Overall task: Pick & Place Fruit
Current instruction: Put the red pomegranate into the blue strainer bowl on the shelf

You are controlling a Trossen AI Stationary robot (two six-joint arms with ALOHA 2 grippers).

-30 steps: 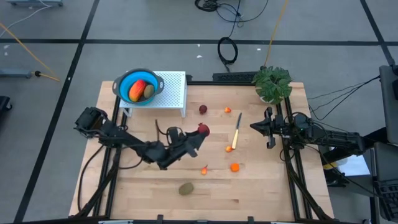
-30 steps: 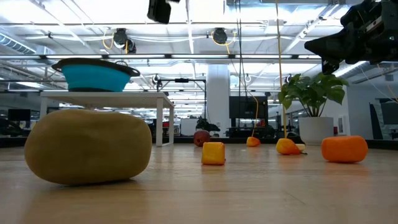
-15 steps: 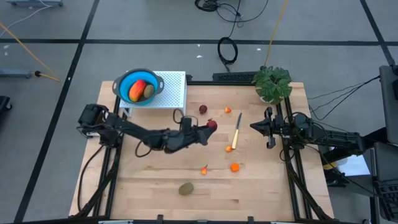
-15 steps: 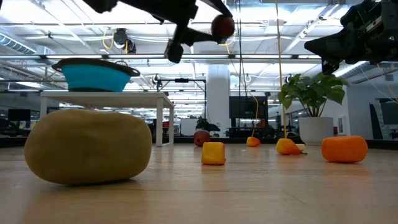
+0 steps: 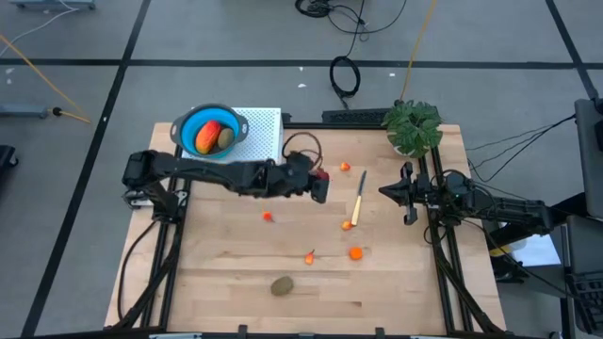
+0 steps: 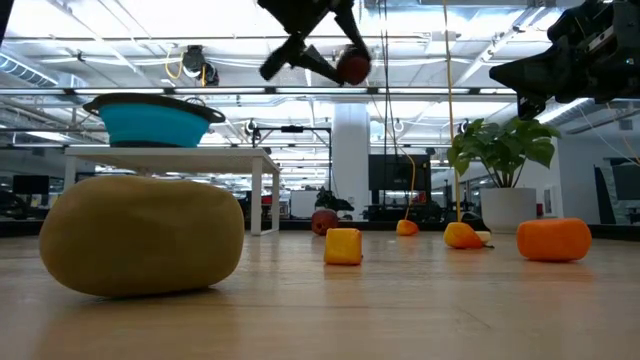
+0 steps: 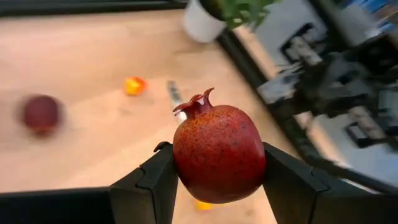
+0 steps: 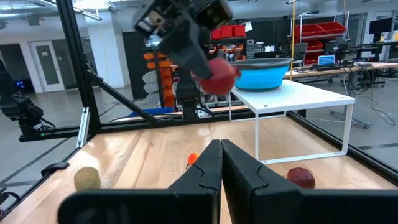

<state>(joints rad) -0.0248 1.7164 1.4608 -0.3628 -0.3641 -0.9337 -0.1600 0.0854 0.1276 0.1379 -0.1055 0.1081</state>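
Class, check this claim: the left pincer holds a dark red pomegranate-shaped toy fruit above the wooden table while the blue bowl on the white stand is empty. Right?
Not quite. The blue bowl holds two fruits, as the high view shows. The left pincer does hold the dark red pomegranate-shaped toy fruit.

Left arm (image 5: 226, 175) outstretched, raised; right arm (image 5: 471, 200) parked.

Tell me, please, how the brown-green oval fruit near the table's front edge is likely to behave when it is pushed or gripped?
The brown-green oval fruit lies on its long side, so it should probably rock or roll sideways rather than tip. Its rounded, matte-looking skin suggests a fair grip, though curved sides could slip from a narrow tool. It looks firm, holding its shape on the table.
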